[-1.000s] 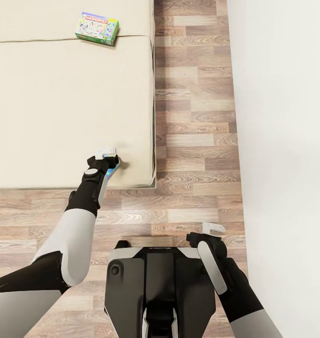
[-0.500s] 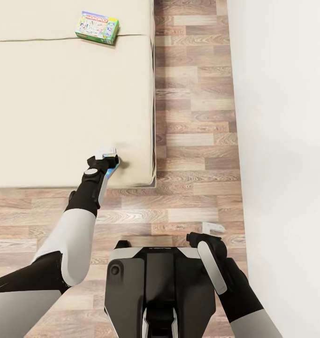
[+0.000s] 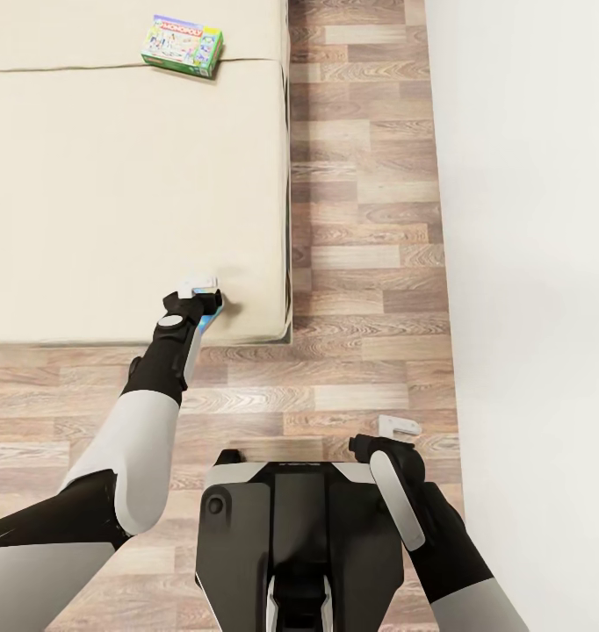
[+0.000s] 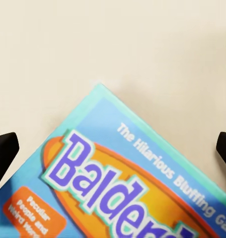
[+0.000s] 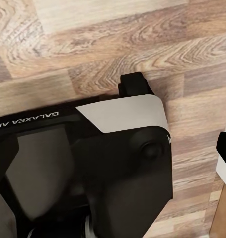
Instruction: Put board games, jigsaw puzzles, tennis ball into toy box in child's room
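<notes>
A: Start closest in. What's the right arm doing?

B: The right gripper [image 3: 398, 427], black with a pale piece on it, hangs low beside the robot's dark grey base [image 5: 93, 163] over the wood-plank floor [image 3: 370, 263]. Its wrist camera looks down on the base's shoulder and the planks. The dark tips sit wide apart at the picture's two edges with nothing between them, so it's spread and empty, I'd judge parked out of the way while the other arm works

A: And the left?

B: The left gripper [image 3: 200, 290] reaches forward over the near corner of the low bed's beige mattress [image 3: 115, 202]. Its wrist camera shows a flat light-blue printed game box with an orange oval and purple "Balder…" lettering [image 4: 122, 188] lying on the mattress right under it. The two black fingertips [image 4: 3, 153] stand far apart either side of the box, touching nothing that I can see. So the hand is open wide, holding nothing, apparently lined up to straddle the box before closing

A: Why the corner?

B: Probably because that's where the box lies, within reach from the floor. From the head camera only a sliver of blue shows beneath the wrist

A: Anything farther off?

B: The flat green-blue "Monopoly" box [image 3: 183, 45] rests at the far side of the mattress, by the seam, well away from both arms. It likely needs a separate trip
</notes>
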Motion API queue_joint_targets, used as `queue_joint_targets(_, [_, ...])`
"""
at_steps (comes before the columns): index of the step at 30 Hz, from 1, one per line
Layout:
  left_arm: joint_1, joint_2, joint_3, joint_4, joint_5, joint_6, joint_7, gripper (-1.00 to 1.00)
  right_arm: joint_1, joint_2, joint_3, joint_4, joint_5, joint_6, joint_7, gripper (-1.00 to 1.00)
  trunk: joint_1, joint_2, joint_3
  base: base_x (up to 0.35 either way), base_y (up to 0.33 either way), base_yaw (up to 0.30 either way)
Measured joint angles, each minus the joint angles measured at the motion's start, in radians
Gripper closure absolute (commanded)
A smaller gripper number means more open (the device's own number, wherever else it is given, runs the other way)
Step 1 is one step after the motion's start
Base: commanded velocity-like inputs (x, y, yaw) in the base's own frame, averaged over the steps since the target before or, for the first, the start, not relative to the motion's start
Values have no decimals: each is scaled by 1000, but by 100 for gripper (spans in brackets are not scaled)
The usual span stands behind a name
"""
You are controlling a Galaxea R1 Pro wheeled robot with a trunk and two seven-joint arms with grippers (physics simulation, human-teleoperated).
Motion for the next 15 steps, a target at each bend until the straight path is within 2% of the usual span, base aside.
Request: queue_joint_targets(15, [0, 0, 0, 0, 0, 0, 0, -100, 0, 0, 1, 0, 0, 0, 0, -100, 0, 0, 0, -47, 0, 0])
